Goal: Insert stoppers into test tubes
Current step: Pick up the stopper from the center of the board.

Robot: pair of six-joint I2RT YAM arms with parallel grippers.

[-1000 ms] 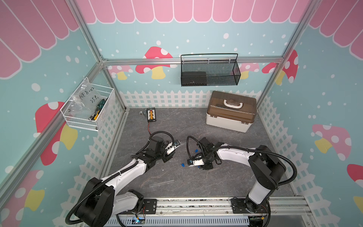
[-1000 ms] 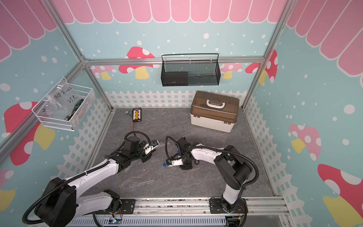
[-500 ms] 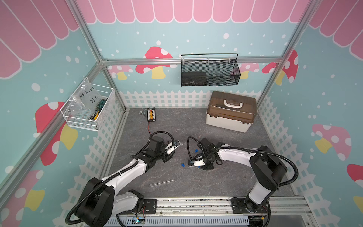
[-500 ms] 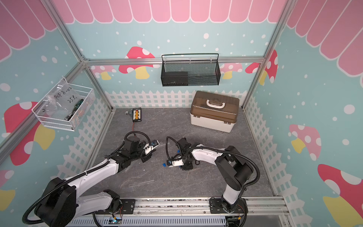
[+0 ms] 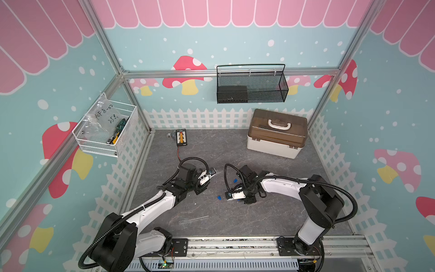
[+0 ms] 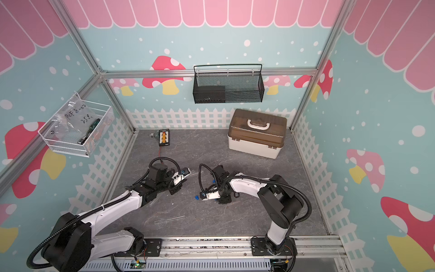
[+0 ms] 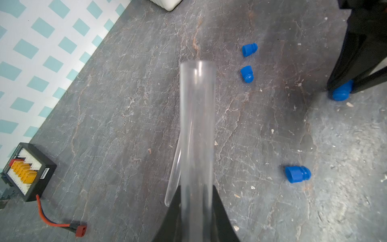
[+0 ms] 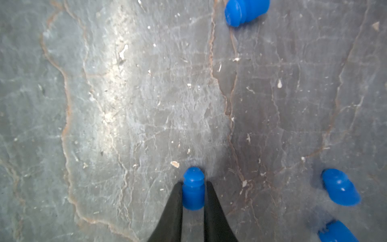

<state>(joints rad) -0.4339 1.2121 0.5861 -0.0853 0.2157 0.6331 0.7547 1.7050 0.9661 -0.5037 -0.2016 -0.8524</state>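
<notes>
Top views high, downward, near-identical; wrist views close, share stoppers (image 7: pixel 297 174).

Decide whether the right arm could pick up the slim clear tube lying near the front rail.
Probably not yet: the slim clear tube lies unobstructed, but jaws of the right arm straddle a small blue plastic stopper.

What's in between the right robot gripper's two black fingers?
A blue stopper. The right gripper has its fingers at both its sides, down on the grey floor. The right wrist view shows it.
</notes>
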